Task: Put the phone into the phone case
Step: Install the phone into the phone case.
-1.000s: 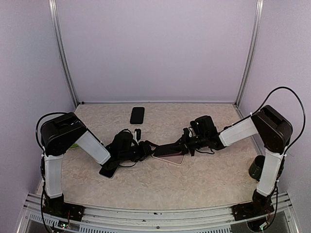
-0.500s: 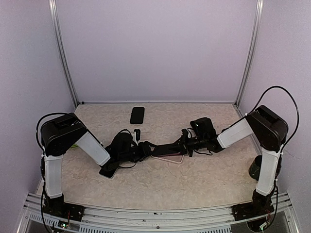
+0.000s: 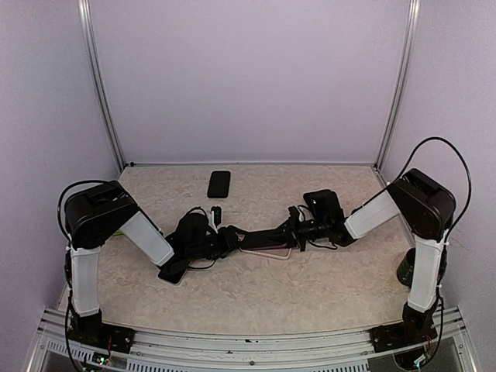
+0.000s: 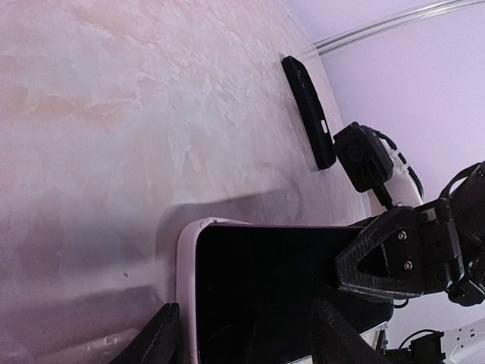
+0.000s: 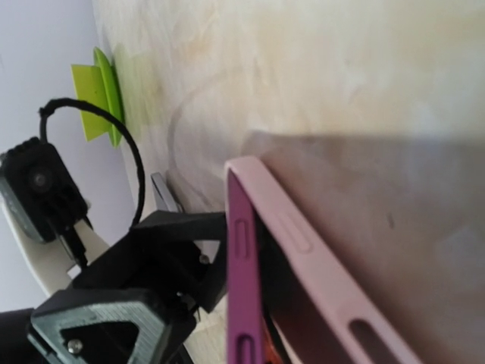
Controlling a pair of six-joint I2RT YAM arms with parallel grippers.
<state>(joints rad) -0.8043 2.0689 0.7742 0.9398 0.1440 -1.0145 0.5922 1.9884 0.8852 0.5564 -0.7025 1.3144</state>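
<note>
Top cam: fixed, high over the near edge, looks down and forward across the whole table [image 3: 310, 294] to the back wall [image 3: 248, 77]. Left wrist cam sits low and close, facing right along the phone [image 4: 265, 280]. Right wrist cam is closer still, facing left along the case [image 5: 318, 265] edge; all three share the phone mid-table.

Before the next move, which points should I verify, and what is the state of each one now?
1. Phone seated flat in phone case: not ok; its purple edge tilts out of the pink rim.
2. Left claw astride one end of the phone: ok.
3. Left claw's grip tight: cannot tell.
4. Right claw shut at the opposite end: ok; what it pinches, cannot tell.
5. Spare black phone apart at the back: ok.
</note>
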